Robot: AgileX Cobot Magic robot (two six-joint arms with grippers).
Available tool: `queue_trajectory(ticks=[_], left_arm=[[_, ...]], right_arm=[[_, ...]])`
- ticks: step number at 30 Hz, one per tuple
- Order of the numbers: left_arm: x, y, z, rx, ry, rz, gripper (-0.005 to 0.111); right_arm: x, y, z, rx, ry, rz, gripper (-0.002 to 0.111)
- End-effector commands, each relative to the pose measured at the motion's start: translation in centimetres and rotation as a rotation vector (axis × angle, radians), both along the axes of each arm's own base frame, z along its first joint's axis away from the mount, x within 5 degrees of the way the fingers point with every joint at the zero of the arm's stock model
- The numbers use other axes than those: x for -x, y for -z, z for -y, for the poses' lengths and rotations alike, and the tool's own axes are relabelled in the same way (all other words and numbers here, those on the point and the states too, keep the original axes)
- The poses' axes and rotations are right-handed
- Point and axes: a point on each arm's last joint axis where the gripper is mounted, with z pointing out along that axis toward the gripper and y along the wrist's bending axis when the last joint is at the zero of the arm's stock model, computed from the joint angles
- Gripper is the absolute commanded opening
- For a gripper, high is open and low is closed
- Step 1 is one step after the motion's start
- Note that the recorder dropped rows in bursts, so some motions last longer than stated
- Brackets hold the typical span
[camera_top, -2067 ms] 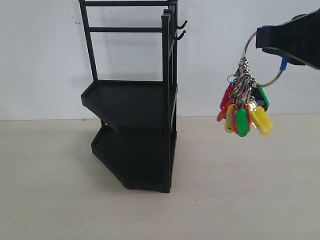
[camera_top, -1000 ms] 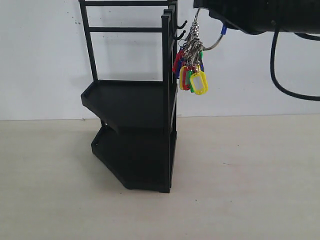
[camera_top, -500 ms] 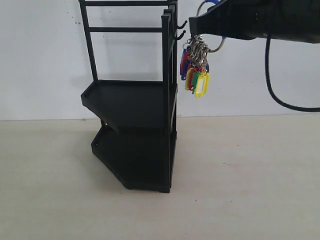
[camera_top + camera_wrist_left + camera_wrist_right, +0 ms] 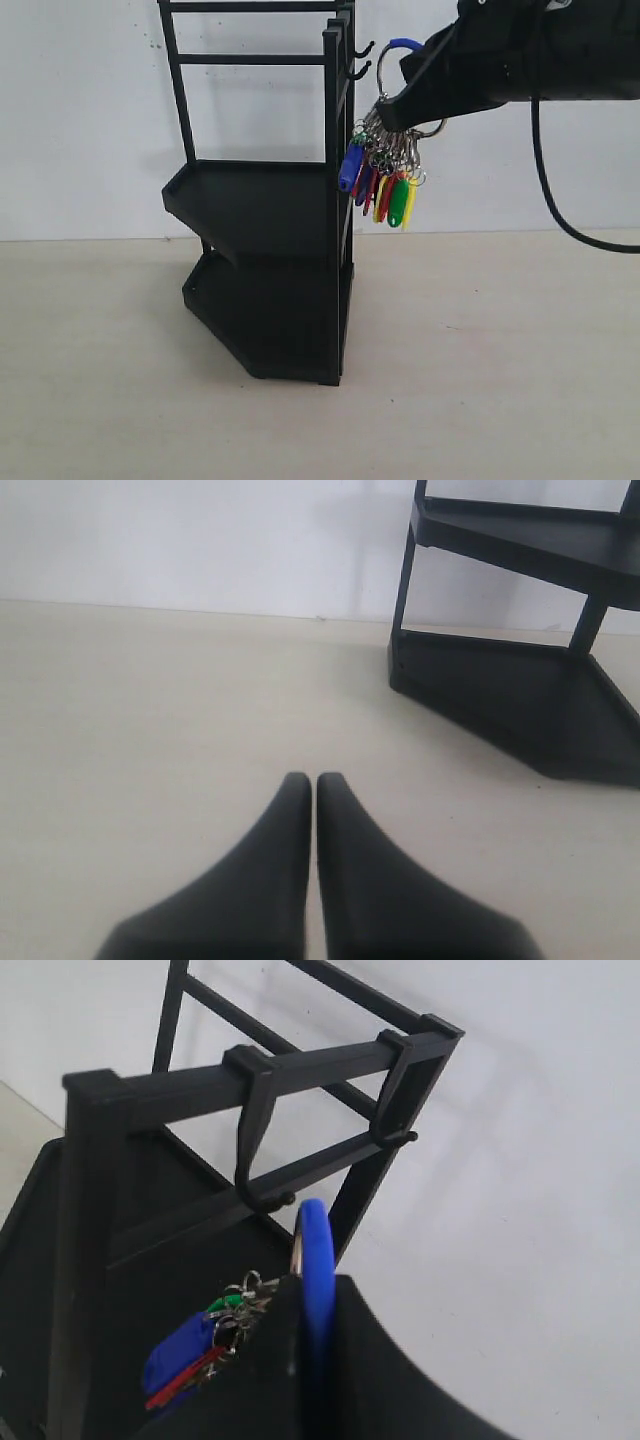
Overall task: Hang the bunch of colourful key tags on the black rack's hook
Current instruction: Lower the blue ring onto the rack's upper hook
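Note:
The black rack point(image 4: 262, 205) stands left of centre, its twin prongs sticking out to the right near the top; the hook point(image 4: 361, 70) is the lower one. My right gripper point(image 4: 397, 104) is shut on the colourful key tag bunch point(image 4: 383, 178), clamping the ring's blue sleeve point(image 4: 314, 1250). The ring sits just right of the hook, and I cannot tell whether it touches. The tags dangle against the rack's right post. In the right wrist view a black prong point(image 4: 262, 1196) curls just beyond the sleeve. My left gripper point(image 4: 315, 779) is shut and holds nothing, low over the table.
The rack's lower tray point(image 4: 520, 705) lies ahead of the left gripper, off to one side. A white wall point(image 4: 520, 170) stands close behind the rack. A black cable point(image 4: 560, 205) loops down from the right arm. Pale table surface point(image 4: 480, 360) spreads right of the rack.
The right gripper has tilted and moved left toward the rack. The tags now hang lower and further left, against the rack's post, and the blue sleeve arches higher above the fingers.

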Motion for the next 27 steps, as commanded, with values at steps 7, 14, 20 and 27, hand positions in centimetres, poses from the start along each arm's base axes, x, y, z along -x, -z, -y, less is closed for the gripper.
queue_trajectory(ticks=[7,14,20,27], left_arm=[[0.0,-0.1,0.0,-0.006,0.001,0.008,0.004],[0.0,-0.1,0.0,-0.006,0.001,0.008,0.004],[0.0,-0.1,0.0,-0.006,0.001,0.008,0.004],[0.0,-0.1,0.0,-0.006,0.001,0.008,0.004]], right_arm=[[-1.2,1.1,-0.3,-0.069,0.030,-0.047,0.000],[-2.3,-0.2,-0.6,-0.135,0.048,-0.013,0.000],[-2.3,-0.6,-1.3,-0.136,0.005,-0.064,0.000],[-1.9,0.0,-2.0,-0.095,-0.042,-0.123,0.000]])
